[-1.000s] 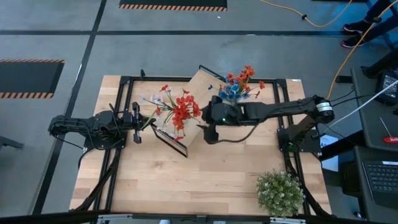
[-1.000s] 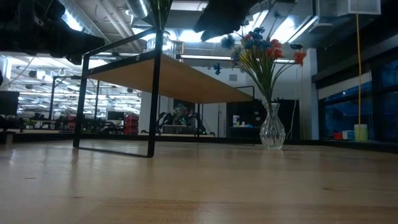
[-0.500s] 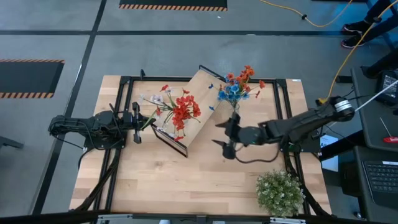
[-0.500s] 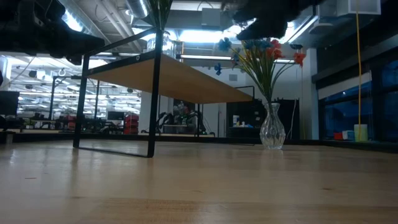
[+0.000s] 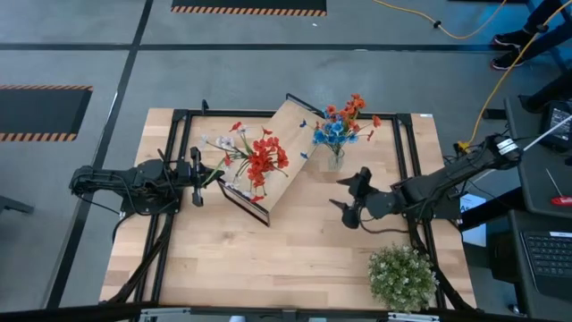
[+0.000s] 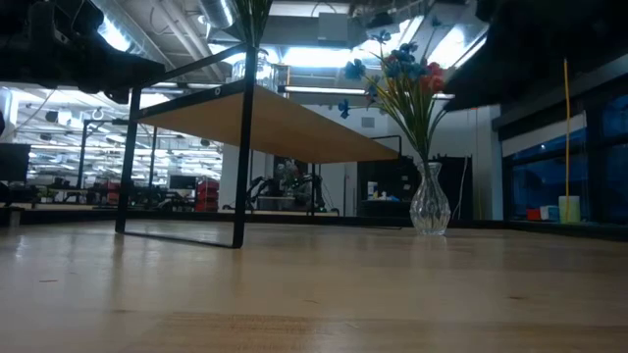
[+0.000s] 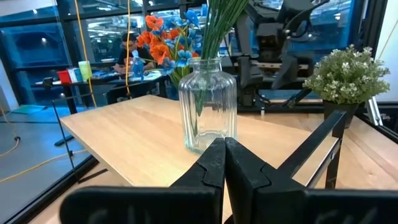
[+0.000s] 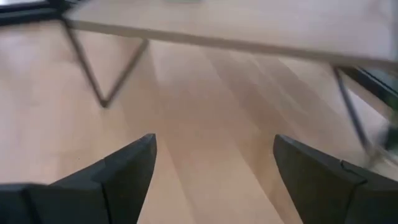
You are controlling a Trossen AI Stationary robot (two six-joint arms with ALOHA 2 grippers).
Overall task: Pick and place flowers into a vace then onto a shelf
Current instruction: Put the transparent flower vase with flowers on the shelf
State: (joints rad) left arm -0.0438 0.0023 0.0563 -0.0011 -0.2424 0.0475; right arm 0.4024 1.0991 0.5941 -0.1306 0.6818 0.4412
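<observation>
Flowers [image 5: 341, 124] upright in glass vase [image 5: 335, 159] on worktop [image 5: 268, 259], just beside shelf [image 5: 288, 152]. Right hand [image 5: 350, 201] nearer, fingers spread wide, empty, vase lying ahead toward shelf. Left hand [image 5: 196, 170] at shelf's far side, fingers pressed together, empty, facing jar [image 7: 208, 102].

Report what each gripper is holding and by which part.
Nothing is held. The right gripper is open over bare table, apart from the vase. The left gripper is shut on nothing, just short of the glass jar on the shelf.
</observation>
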